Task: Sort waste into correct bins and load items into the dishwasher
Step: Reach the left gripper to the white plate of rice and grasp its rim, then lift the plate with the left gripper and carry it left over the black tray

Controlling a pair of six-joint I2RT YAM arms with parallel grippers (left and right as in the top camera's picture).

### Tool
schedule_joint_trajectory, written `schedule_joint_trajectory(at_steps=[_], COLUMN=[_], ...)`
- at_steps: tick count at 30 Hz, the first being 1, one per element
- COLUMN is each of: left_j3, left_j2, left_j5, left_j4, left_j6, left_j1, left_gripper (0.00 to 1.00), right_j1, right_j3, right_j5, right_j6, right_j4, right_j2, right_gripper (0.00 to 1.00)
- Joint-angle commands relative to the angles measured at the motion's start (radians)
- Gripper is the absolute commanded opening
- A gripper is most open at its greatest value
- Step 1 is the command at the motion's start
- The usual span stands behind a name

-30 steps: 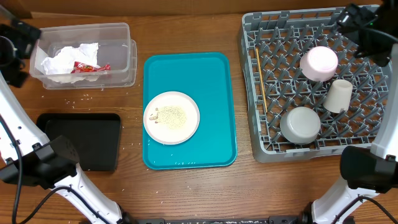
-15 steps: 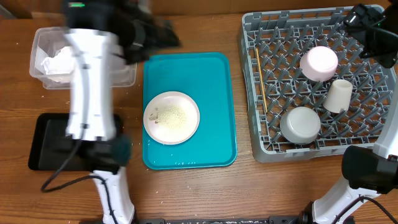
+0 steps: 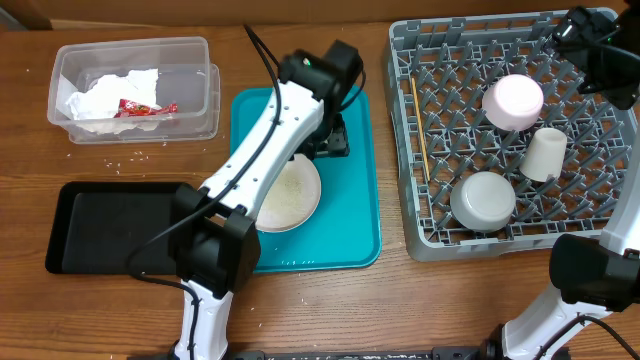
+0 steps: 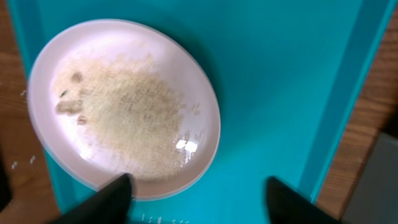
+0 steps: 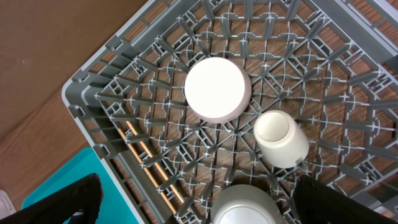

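A white plate (image 3: 297,196) with rice grains (image 4: 127,118) lies on the teal tray (image 3: 350,220); my left arm partly covers it from above. My left gripper (image 3: 335,135) is open and empty above the tray, one fingertip (image 4: 112,198) over the plate's rim (image 4: 205,149). The clear tub (image 3: 190,110) holds the crumpled napkin (image 3: 100,97) and red wrapper (image 3: 140,108). The black tray (image 3: 100,225) is at front left. The grey rack (image 3: 405,200) holds a small pink bowl (image 3: 513,102), white cup (image 3: 545,153), grey bowl (image 3: 483,200) and chopsticks (image 3: 418,130). My right gripper (image 3: 590,45) is open and empty above the rack (image 5: 93,99).
Loose rice grains (image 3: 130,160) lie on the wood in front of the tub. In the right wrist view the small pink bowl, cup (image 5: 281,138), grey bowl (image 5: 245,208) and chopsticks (image 5: 149,162) sit below my open fingers.
My left arm has swung from the far left, past the clear tub, to above the teal tray and the rice plate. The right arm has barely moved.
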Motion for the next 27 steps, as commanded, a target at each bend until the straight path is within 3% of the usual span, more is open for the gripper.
schedule_joint_trajectory(at_steps=[1,14,27], left_j3=[-0.102,-0.299,-0.335], left_j2=[0.002,0.002,0.029], left_j5=[-0.031,-0.039,-0.204], left_j4=[0.080,0.296,0.327], left_j6=[-0.052,-0.119,-0.126], left_j1=[-0.008,-0.040,-0.091], left_gripper=[0.60,0.58,0.50], right_j1=[0.001,0.001,0.001], right_j3=[0.012,0.012,0.012], right_j5=[-0.005,-0.005,-0.005], right_j6=[0.005,0.005,0.005], right_j4=[0.002,0.002,0.002], right_j2=[0.000,-0.001,-0.001], right_gripper=[1.00,1.00,1.00])
